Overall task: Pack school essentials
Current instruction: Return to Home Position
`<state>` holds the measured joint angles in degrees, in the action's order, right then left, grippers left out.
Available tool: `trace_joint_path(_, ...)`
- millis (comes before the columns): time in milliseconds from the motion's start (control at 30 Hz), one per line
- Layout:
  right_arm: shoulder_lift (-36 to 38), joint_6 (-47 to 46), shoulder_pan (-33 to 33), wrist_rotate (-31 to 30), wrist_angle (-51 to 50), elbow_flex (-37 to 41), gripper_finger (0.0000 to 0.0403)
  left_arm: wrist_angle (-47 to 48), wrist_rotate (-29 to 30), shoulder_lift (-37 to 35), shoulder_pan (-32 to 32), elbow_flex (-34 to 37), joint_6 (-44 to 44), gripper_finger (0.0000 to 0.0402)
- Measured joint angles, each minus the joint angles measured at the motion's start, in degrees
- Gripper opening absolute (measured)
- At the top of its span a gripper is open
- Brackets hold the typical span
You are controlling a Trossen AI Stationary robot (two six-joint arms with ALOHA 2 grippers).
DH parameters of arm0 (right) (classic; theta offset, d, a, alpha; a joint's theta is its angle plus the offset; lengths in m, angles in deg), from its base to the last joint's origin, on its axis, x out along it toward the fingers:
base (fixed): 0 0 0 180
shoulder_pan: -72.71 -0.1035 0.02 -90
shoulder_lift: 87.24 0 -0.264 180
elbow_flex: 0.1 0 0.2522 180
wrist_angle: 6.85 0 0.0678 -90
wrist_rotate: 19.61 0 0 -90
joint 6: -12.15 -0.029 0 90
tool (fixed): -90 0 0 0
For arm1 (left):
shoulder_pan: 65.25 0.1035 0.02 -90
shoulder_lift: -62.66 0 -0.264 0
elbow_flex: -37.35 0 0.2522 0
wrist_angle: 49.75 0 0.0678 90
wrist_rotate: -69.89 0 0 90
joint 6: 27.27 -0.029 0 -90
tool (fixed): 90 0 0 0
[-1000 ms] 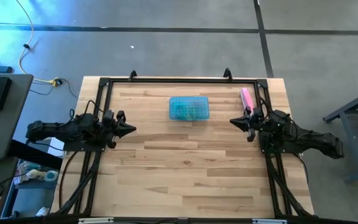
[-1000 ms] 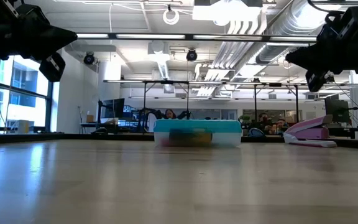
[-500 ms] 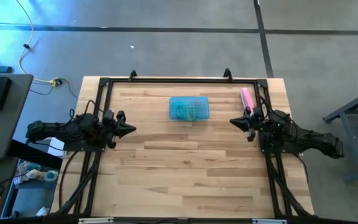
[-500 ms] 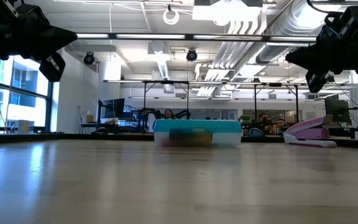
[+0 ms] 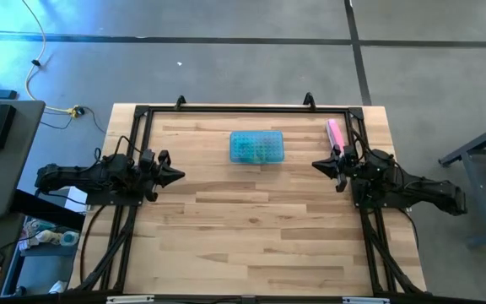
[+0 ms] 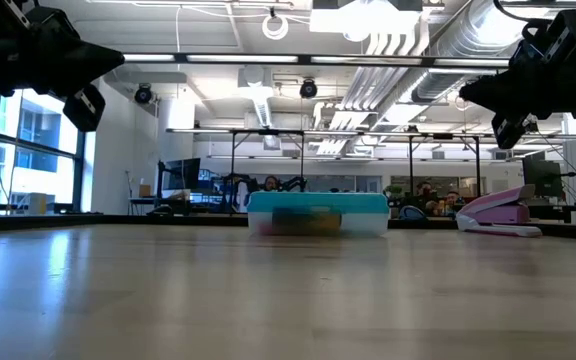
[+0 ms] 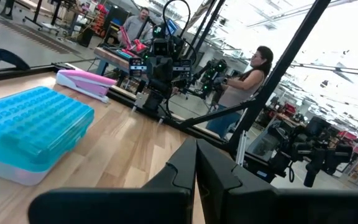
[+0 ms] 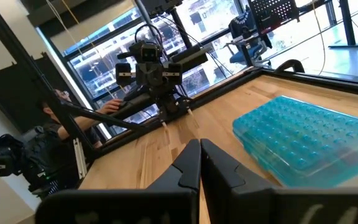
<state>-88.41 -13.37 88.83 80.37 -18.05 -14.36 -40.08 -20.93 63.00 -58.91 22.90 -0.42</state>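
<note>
Now hovering at the table's (image 5: 251, 228) left and right edges, with left hand (image 5: 178, 176) and right hand (image 5: 315, 164) pinched together, empty, seemingly parking; leaving supplies (image 6: 308, 221) shut inside the blue-lidded box (image 5: 256, 146), far centre.

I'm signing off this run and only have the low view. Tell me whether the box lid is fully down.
Observer: In the right wrist view, the blue lid sits flat on the clear box, with no raised edge showing.
Operator: Now report the grippers.
Observer: The wrist views show both pairs of fingers pressed together. The left gripper and right gripper are shut and hold nothing.
Operator: Place them for me.
Observer: From above, the left gripper is at the left side of the table. The right gripper is at the right side, beside the pink bar. Both are apart from the box.
</note>
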Motion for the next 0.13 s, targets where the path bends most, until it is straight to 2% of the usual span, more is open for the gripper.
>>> trace_joint_path(133,0.0,0.0,0.0,0.0,0.0,0.0,0.0,0.0,0.0,0.0,0.0,0.0,0.0,0.0)
